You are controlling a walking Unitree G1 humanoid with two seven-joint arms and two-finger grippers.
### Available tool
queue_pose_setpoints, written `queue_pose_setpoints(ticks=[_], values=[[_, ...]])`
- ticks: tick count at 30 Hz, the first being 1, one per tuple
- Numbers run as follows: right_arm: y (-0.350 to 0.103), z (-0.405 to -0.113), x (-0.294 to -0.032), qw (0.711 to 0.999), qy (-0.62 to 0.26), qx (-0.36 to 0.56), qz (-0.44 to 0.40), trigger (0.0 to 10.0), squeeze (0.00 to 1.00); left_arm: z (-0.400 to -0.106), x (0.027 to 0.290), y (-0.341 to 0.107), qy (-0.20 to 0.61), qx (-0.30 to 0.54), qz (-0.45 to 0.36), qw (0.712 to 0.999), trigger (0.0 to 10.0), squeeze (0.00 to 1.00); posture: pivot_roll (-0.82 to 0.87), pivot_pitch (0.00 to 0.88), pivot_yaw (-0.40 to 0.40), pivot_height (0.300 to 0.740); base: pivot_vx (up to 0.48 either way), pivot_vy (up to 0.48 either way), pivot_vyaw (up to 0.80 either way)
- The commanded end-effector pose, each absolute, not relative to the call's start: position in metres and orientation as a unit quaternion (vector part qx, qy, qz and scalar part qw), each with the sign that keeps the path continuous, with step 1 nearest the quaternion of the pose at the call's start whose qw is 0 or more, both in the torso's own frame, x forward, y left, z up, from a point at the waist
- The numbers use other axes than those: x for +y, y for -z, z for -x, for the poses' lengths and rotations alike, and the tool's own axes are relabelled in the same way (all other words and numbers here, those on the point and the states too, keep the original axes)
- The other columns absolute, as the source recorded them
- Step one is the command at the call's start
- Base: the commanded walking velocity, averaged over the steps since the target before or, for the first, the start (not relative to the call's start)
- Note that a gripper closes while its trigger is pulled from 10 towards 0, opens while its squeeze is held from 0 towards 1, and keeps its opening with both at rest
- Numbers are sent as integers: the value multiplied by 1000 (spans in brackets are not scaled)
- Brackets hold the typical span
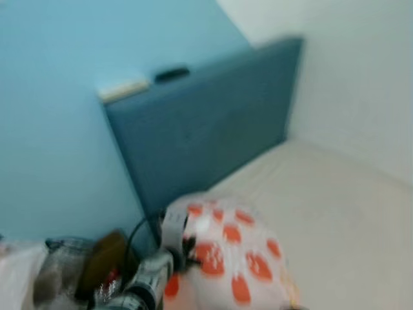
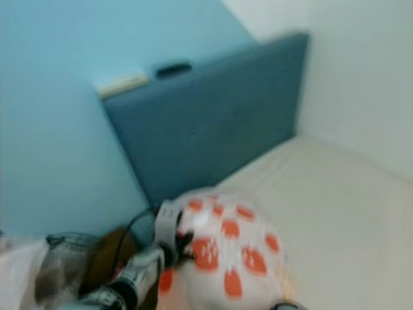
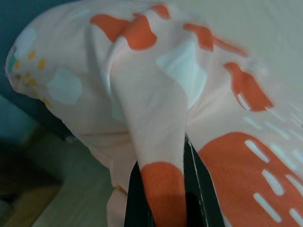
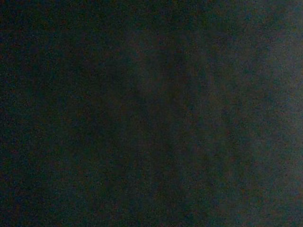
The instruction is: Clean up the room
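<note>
A white pillow (image 1: 235, 255) with orange spots is held at the near corner of the cream mattress (image 1: 342, 213), close to the blue headboard (image 1: 206, 129). My left gripper (image 1: 186, 248) is at the pillow's left side, and in the left wrist view it (image 3: 163, 191) is shut on a fold of the pillow's fabric (image 3: 156, 109), pinched between the black fingers (image 3: 139, 201). The pictures are blurred. The right wrist view is very dark and nothing can be made out in it.
A light blue wall (image 1: 51, 129) stands behind the headboard, a white wall (image 1: 361, 77) to the right. A pale flat thing (image 1: 122, 89) and a dark one (image 1: 171, 73) lie on the headboard's top. Clutter with a brown object (image 1: 103, 258) and clear plastic (image 1: 58, 271) sits beside the bed.
</note>
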State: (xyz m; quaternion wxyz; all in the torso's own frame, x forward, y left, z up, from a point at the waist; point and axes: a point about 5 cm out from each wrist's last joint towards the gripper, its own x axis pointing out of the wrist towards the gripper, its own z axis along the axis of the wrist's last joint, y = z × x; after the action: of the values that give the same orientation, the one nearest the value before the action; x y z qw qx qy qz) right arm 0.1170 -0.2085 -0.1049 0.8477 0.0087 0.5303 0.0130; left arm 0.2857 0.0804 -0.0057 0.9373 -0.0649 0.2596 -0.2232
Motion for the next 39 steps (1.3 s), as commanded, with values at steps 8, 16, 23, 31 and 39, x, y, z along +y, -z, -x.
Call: queue_pose_setpoints(ticks=[8, 16, 23, 31, 39], values=[[105, -121, -206, 850, 10, 526, -25, 10000, 0, -282, 84, 10, 224, 263, 65, 936, 10000, 0, -164, 0, 55, 740, 414, 0, 0], [105, -120, -212, 847, 40, 530, -33, 10000, 0, -288, 47, -17, 367, 194, 148, 897, 10000, 0, -169, 0, 61, 740, 104, 0, -591], [103, -124, -216, 850, 60, 523, -28, 10000, 0, -279, -1, -56, 602, 102, 111, 784, 10000, 0, -171, 0, 62, 740, 0, 0, -788], [102, -126, -217, 853, 66, 517, -29, 10000, 0, -278, -13, -68, 645, 76, 79, 756, 10000, 0, -177, 0, 68, 740, 0, 0, -788], [101, -127, -216, 855, 78, 511, -35, 10000, 0, -313, -6, -99, 551, 5, -6, 835, 10000, 0, -182, 0, 73, 740, 0, 0, -786]])
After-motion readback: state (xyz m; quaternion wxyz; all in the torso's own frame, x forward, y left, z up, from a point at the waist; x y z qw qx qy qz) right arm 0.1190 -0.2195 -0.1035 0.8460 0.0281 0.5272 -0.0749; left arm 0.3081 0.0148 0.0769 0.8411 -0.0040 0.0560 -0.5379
